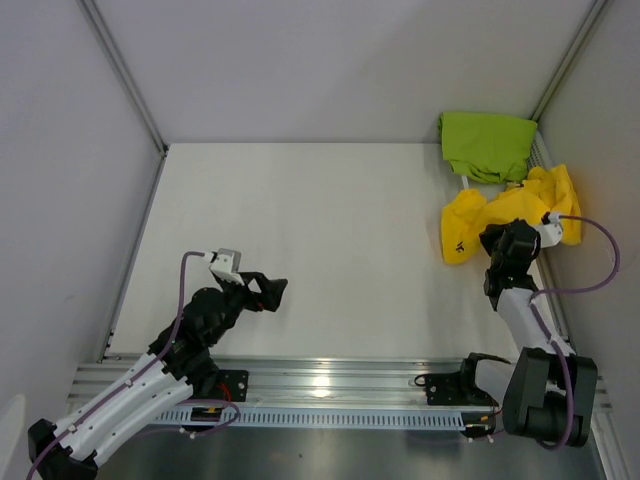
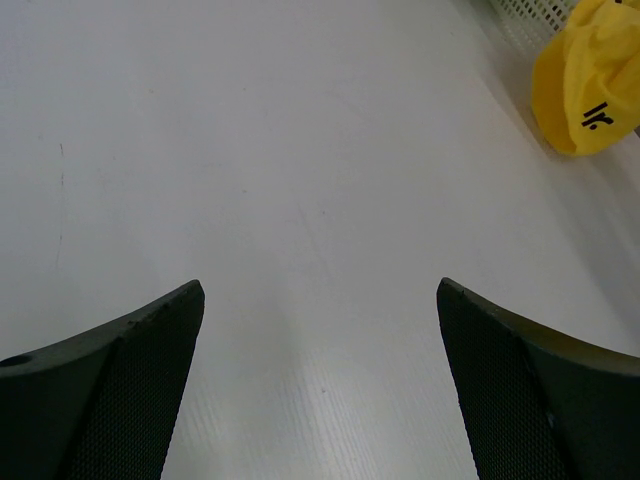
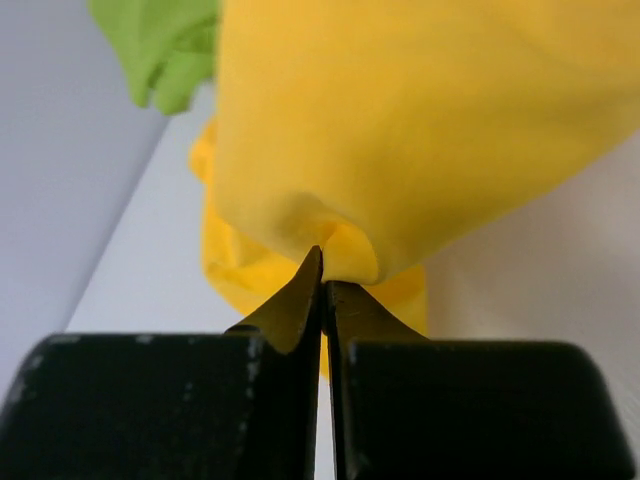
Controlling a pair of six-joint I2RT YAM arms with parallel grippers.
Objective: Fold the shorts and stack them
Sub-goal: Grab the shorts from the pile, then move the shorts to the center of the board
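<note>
Pinching a fold of the yellow shorts in my right gripper, fingers pressed together | left gripper fingers spread over the table | green shorts just beside.

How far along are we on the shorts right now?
Done: nothing yet; neither pair is folded or stacked. In hand: the right gripper is shut on a pinch of the crumpled yellow shorts. The left gripper is open over bare table. Remaining: spread and fold the yellow pair, then the green shorts bunched at the far right, and stack them.
</note>
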